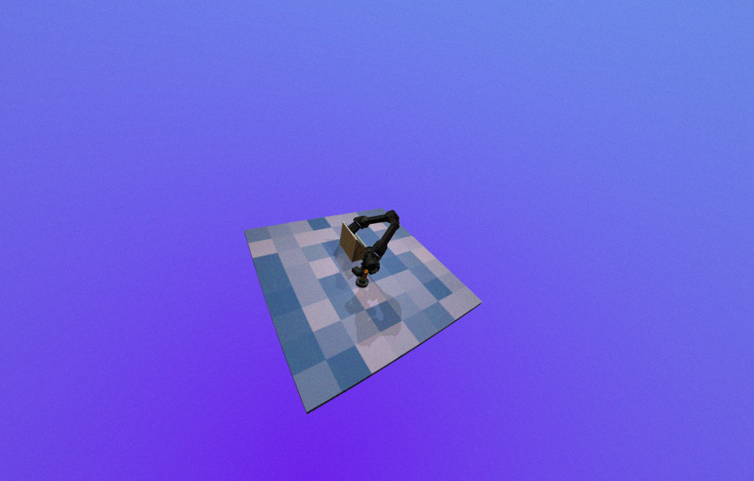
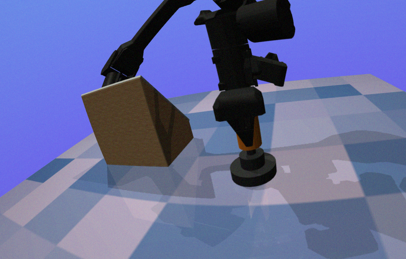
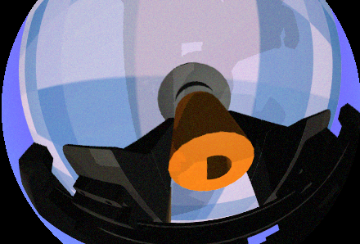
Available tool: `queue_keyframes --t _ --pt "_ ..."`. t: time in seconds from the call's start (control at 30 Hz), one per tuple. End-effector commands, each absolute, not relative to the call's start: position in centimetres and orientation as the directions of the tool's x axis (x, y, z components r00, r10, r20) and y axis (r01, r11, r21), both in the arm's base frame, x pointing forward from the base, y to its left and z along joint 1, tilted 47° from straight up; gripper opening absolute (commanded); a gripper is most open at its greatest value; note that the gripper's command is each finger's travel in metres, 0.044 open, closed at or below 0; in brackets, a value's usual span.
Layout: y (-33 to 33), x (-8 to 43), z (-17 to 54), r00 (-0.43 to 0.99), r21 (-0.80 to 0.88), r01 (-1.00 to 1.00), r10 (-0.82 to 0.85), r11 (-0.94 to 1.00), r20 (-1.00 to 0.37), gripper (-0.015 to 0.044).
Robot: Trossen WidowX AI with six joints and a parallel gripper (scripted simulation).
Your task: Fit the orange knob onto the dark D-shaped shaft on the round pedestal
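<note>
My gripper (image 1: 366, 273) (image 2: 249, 140) (image 3: 200, 119) is shut on the orange knob (image 1: 365, 276) (image 2: 257, 138) (image 3: 196, 146), roughly upright above the pedestal. In the wrist view the D-shaped hole shows in the knob's near end, its flat side to the left. The dark round pedestal (image 1: 361, 284) (image 2: 252, 177) (image 3: 165, 94) stands below, with a narrower collar on its base. A short piece of the dark shaft (image 2: 254, 151) shows between the knob's lower end and the collar, so a gap remains there. The shaft's top is hidden at the knob, and its flat side cannot be seen.
A wood-grained block (image 1: 349, 243) (image 2: 124, 128) with a pale top edge stands left of the pedestal in the exterior view, close to the arm (image 1: 390, 232) (image 2: 158, 29). The blue and pale patchwork surface (image 1: 315, 382) (image 2: 85, 225) carries several shadows and ends at straight edges.
</note>
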State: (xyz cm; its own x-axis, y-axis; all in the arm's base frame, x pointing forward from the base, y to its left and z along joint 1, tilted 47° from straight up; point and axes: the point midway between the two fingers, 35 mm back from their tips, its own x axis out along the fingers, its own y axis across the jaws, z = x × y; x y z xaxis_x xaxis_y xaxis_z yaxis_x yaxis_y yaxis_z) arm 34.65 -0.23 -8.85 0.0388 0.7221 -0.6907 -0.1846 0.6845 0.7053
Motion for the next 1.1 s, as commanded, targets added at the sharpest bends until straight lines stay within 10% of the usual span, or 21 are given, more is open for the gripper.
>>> queue_keyframes --t 0.0,1.07 --pt "-0.2 34.7 -8.8 0.042 0.705 -0.196 0.724 0.682 -0.689 0.0" --pt "0.9 34.6 -9.9 0.037 0.707 -0.177 0.722 0.685 -0.69 0.0"
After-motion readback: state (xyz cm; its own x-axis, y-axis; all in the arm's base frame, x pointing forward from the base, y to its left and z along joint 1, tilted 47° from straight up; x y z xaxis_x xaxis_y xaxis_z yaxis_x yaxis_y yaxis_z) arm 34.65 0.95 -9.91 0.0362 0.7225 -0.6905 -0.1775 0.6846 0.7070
